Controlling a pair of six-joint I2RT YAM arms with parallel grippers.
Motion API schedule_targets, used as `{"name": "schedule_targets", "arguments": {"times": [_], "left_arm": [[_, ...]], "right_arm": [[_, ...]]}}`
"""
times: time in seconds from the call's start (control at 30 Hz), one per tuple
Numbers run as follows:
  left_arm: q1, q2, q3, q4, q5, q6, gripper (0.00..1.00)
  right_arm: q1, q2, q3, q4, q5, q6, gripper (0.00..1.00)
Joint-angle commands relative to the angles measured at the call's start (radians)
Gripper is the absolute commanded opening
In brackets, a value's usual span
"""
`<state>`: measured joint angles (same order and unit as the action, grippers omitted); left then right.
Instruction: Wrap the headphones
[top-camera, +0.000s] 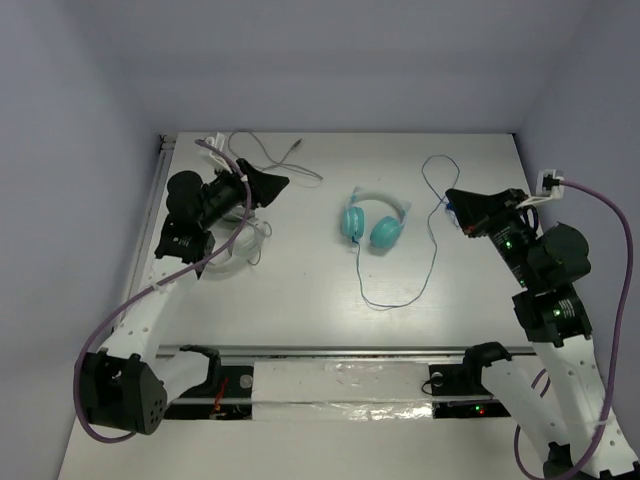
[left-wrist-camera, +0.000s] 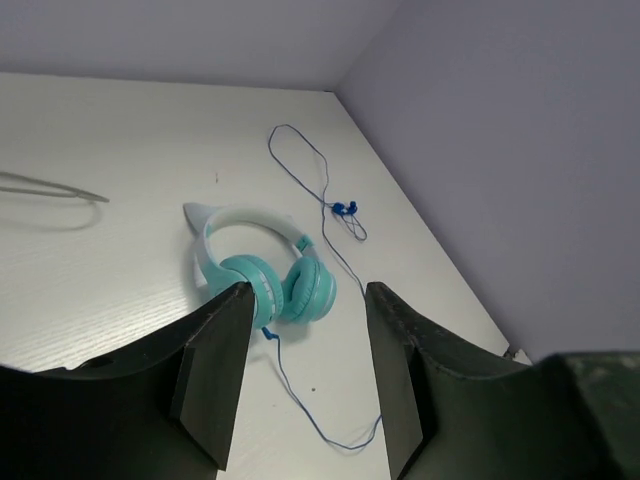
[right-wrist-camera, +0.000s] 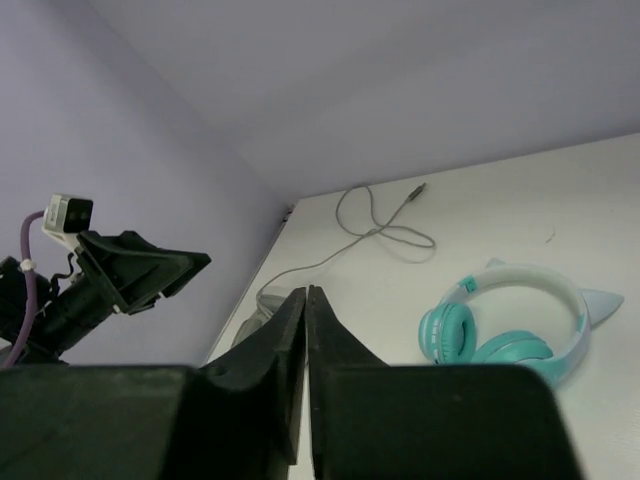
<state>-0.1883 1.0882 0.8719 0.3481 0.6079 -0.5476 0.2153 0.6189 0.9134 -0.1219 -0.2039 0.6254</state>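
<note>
The headphones (top-camera: 375, 222) lie flat mid-table, with two teal ear cups and a white headband. Their thin blue cable (top-camera: 432, 262) loops toward the front, then runs back past my right gripper. In the left wrist view the headphones (left-wrist-camera: 305, 288) lie just beyond the fingers, and the cable's blue plug (left-wrist-camera: 345, 208) rests loose on the table. My left gripper (top-camera: 275, 183) (left-wrist-camera: 305, 295) is open and empty, off to the left of the headphones. My right gripper (top-camera: 452, 200) (right-wrist-camera: 306, 292) is shut with nothing seen between the jaws, to the right of the headphones (right-wrist-camera: 500, 340) beside the cable.
A white coiled item (top-camera: 235, 245) lies under my left arm. Its thin white cable (top-camera: 270, 155) trails across the back left of the table and also shows in the right wrist view (right-wrist-camera: 380, 230). Walls close the back and both sides. A rail (top-camera: 340, 350) runs along the front.
</note>
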Motion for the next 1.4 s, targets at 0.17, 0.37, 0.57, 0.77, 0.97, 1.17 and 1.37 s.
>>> {"name": "schedule_targets", "arguments": {"times": [0.17,0.37,0.57,0.77,0.97,1.17,1.37], "left_arm": [[-0.045,0.093,0.143,-0.001,-0.094,0.066,0.39],[-0.203,0.384,0.485,-0.262,-0.319,0.254,0.00],[-0.295,0.726,0.842,-0.412,-0.349,0.382,0.00],[-0.313,0.998,1.099,-0.498,-0.295,0.596,0.20],[-0.313,1.191,1.346,-0.554,-0.159,0.655,0.58],[-0.355,1.352,1.464,-0.620,-0.235,0.716,0.67],[-0.387,1.437,1.480,-0.607,-0.258,0.732,0.71]], "right_arm": [[-0.007,-0.059,-0.031,0.018,-0.023,0.005,0.25],[0.012,-0.079,-0.076,0.062,-0.055,0.030,0.00],[0.021,-0.024,-0.073,0.036,-0.005,0.000,0.00],[0.021,0.018,-0.071,0.013,-0.017,0.000,0.00],[0.021,0.041,-0.077,0.011,-0.052,0.008,0.00],[0.021,0.044,-0.085,0.025,-0.075,0.010,0.25],[0.021,0.073,-0.090,0.064,-0.130,0.020,0.35]]}}
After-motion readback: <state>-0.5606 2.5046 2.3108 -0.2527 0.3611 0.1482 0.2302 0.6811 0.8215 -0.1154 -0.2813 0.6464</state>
